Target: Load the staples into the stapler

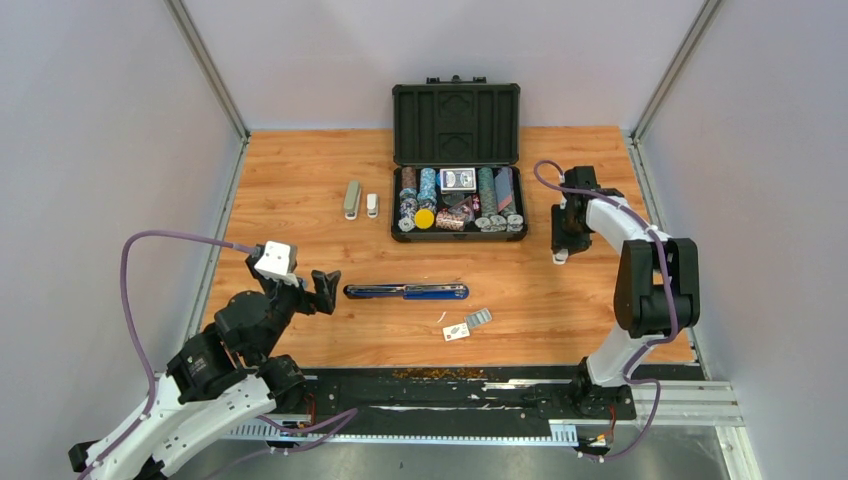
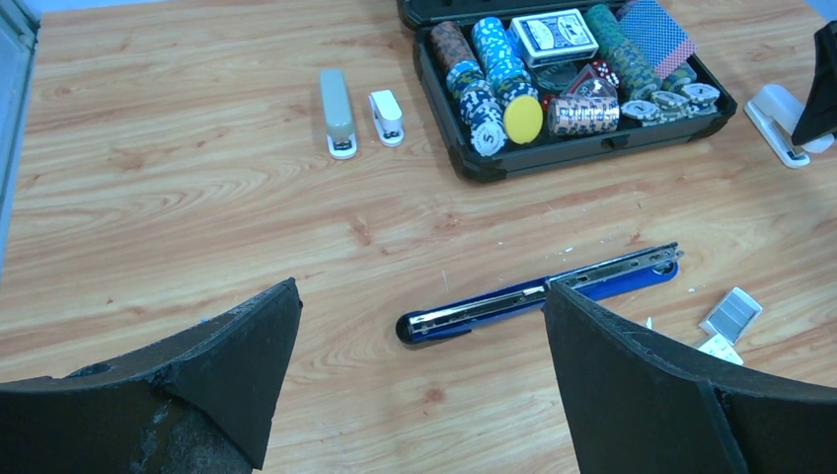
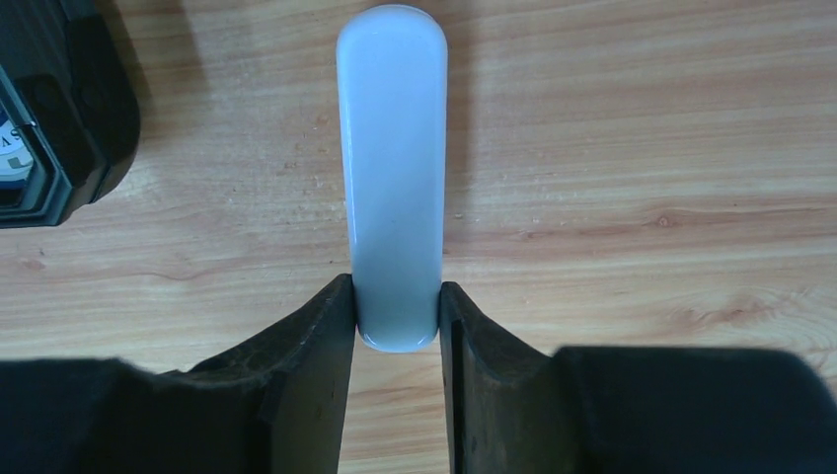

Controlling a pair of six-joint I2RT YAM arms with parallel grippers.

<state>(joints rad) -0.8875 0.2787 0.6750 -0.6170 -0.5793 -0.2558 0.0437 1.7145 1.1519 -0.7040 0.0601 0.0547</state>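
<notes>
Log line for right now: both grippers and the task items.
left gripper: open, near blue stapler | right gripper: shut on white stapler | blue stapler: opened flat | staples: lying loose, not loaded

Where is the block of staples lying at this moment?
In the top view, the staples lie right of centre, close to the right end of the blue stapler, beside a small white box.

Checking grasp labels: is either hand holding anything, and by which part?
Right hand grips the white stapler by the sides of one end. Left hand is open, holding nothing.
</notes>
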